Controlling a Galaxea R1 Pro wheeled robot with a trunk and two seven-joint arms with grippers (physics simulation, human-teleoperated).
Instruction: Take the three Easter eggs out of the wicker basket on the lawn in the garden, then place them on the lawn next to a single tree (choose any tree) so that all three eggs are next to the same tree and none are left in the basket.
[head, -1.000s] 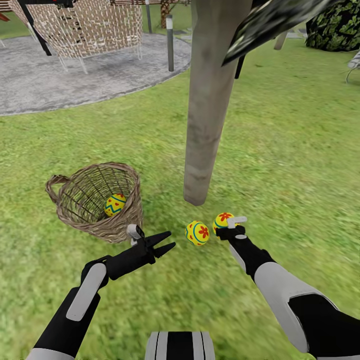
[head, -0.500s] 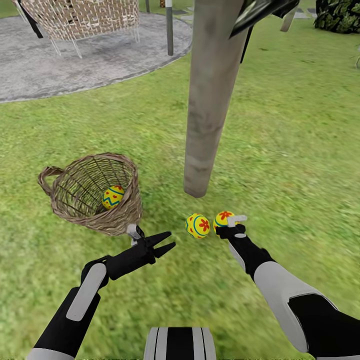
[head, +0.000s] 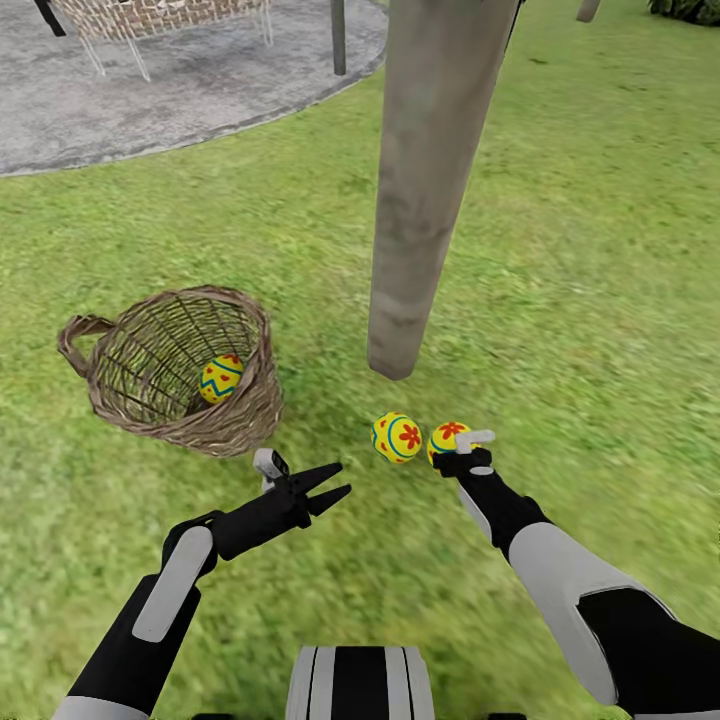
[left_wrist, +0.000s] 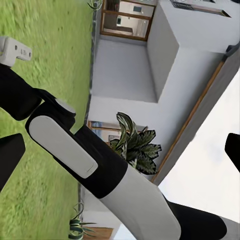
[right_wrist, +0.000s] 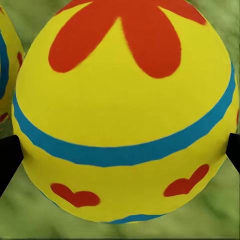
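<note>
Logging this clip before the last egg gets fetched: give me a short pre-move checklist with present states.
1. Two painted yellow eggs lie on the lawn by the pale grey tree trunk: one, another: ok.
2. Round brown wicker basket emptied: not ok, the third egg is inside.
3. Right gripper released from its egg: cannot tell.
4. Left gripper open and empty: ok.
5. Basket upright: not ok, tilted.

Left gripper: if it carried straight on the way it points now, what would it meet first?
Judging by the head view, the open left gripper points toward the loose egg on the grass beside the tree trunk. That egg looks first in line, though depth is unclear.
</note>
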